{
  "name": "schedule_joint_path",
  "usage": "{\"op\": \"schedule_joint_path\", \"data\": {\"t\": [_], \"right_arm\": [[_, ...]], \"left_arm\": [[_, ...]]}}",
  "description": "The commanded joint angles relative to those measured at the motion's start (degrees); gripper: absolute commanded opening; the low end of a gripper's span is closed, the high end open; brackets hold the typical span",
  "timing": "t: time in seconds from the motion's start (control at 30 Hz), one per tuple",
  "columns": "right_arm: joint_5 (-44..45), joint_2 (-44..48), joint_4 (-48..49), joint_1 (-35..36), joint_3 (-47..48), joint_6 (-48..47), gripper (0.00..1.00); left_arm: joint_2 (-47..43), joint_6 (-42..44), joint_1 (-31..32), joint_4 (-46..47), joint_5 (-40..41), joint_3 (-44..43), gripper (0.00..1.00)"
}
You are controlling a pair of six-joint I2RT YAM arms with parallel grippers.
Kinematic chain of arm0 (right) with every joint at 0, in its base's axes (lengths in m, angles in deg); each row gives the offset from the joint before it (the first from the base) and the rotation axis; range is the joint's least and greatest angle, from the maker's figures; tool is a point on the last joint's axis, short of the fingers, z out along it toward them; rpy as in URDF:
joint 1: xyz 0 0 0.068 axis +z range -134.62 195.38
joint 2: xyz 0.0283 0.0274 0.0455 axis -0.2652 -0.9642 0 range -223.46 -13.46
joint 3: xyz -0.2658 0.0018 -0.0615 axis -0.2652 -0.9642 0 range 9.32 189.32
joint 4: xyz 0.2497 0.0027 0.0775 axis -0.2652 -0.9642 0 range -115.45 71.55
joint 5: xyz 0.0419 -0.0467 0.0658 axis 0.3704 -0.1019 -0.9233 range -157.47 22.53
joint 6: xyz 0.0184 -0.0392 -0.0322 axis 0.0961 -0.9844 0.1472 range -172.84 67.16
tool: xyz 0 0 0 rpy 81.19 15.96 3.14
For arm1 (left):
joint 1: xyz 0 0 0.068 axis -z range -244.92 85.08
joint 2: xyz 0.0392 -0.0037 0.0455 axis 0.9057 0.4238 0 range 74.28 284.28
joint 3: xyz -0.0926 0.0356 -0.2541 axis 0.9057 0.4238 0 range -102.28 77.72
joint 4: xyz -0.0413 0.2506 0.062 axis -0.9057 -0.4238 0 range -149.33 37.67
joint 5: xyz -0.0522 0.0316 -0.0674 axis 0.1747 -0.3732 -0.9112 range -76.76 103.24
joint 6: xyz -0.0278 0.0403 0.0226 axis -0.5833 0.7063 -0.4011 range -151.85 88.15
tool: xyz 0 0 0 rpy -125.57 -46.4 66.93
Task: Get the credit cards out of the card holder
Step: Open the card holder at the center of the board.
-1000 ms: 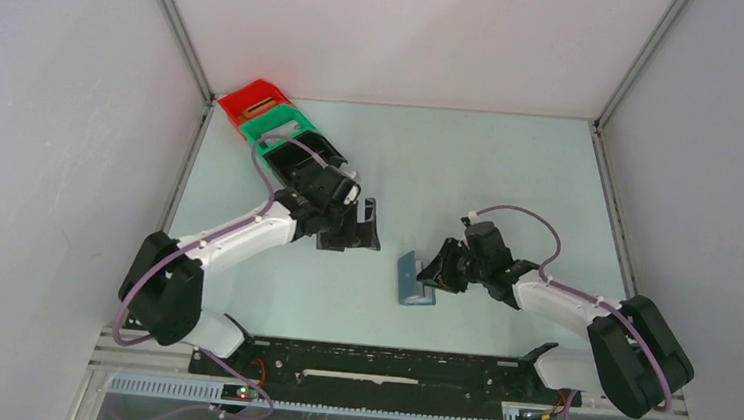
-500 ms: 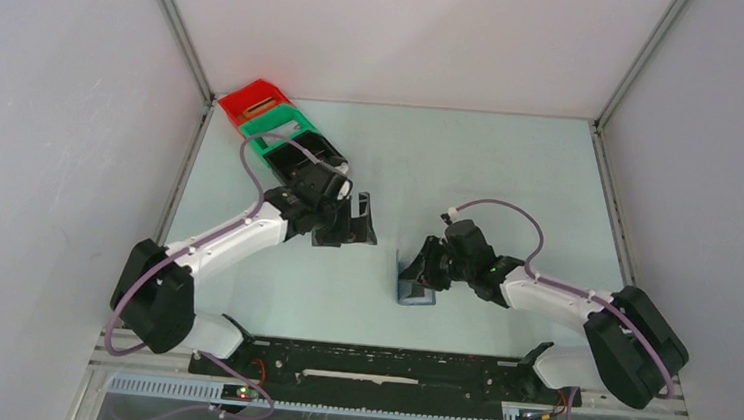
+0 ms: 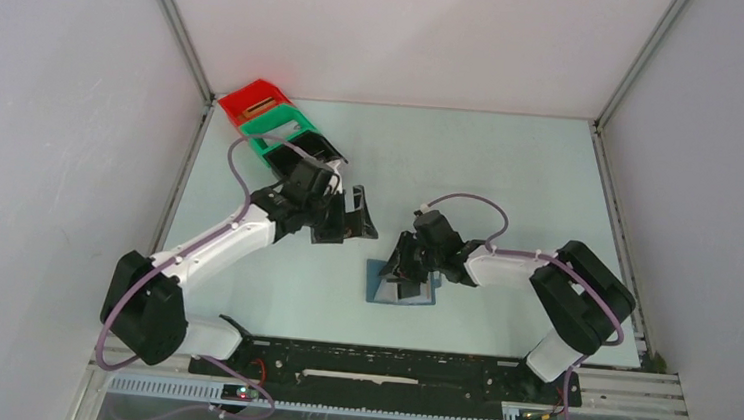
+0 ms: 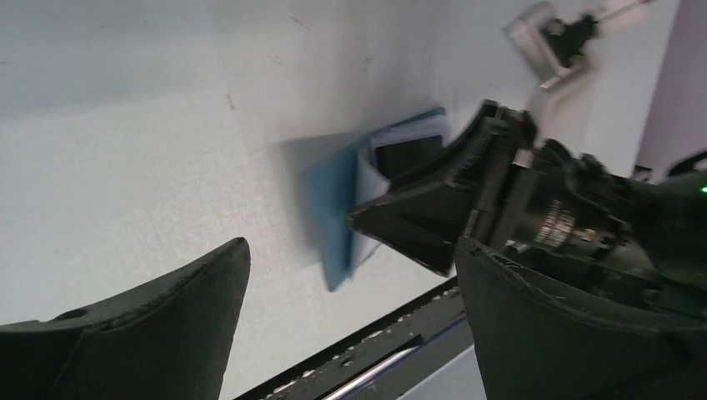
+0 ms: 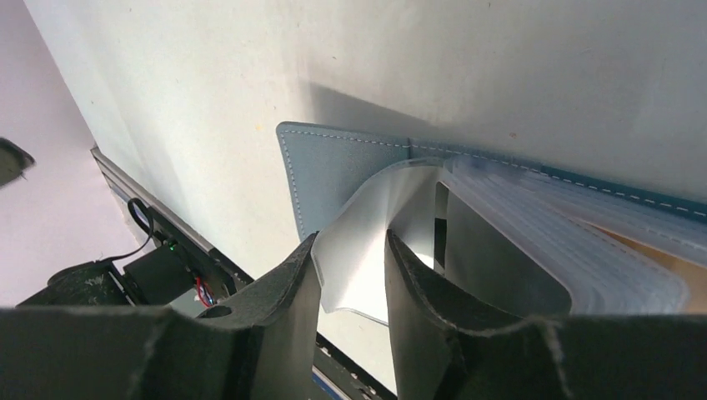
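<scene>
Where the holder lies: the holder [image 3: 382, 283] is flat on the bench [image 3: 492, 169], spread open, near the front edge and about midway between the two arms.
Blue flap: one flap of the holder lies bare on the side toward the left arm; the other half is under the right hand [image 5: 350, 242].
Sleeves: a fan of clear sleeves [image 5: 534, 242] stands up from the fold, and a tan panel [image 5: 659, 250] shows beneath them.
Dark card [image 4: 407, 156]: it is inside the holder, seen through the sleeves from the left wrist, though that view is blurred. No card lies out on the bench.
Right hand: it is lowered onto the open holder with its fingers [image 5: 288, 300] a narrow gap apart. One clear leaf lies between them. I cannot tell from where I stand whether the fingers pinch that leaf or only straddle it.
Left hand [image 3: 349, 218]: its fingers are spread wide and it hangs above the bench, apart from the holder and just in front of the black bin [image 3: 317, 151].
Bins: a red bin [image 3: 253, 98], a green bin [image 3: 280, 123] and the black bin sit in a close diagonal row at the far left corner.
</scene>
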Motion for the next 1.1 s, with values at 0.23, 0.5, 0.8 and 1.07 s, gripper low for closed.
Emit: {"op": "schedule_joint_path", "data": {"t": [0.23,0.5,0.8,1.07], "right_arm": [[2.5,4.3,-3.3,0.7,2.1,-0.9,0.47],[5.1,10.9,-8.4,0.6,1.9,-3.1,0.52],[10.8,20.0,-9.9,-1.2,-2.0,-1.6,0.51],[14.4,37.3,-14.0,-10.9,-12.3,-0.2,0.52]], "left_arm": [[-3.9,-9.5,0.0,15.5,-8.4,8.3,0.95],[-4.4,-5.3,0.7,8.1,0.2,4.9,0.94],[-7.7,-3.8,2.2,11.5,-2.5,5.2,0.92],[-5.9,-0.1,15.4,15.2,4.7,-1.2,0.94]]}}
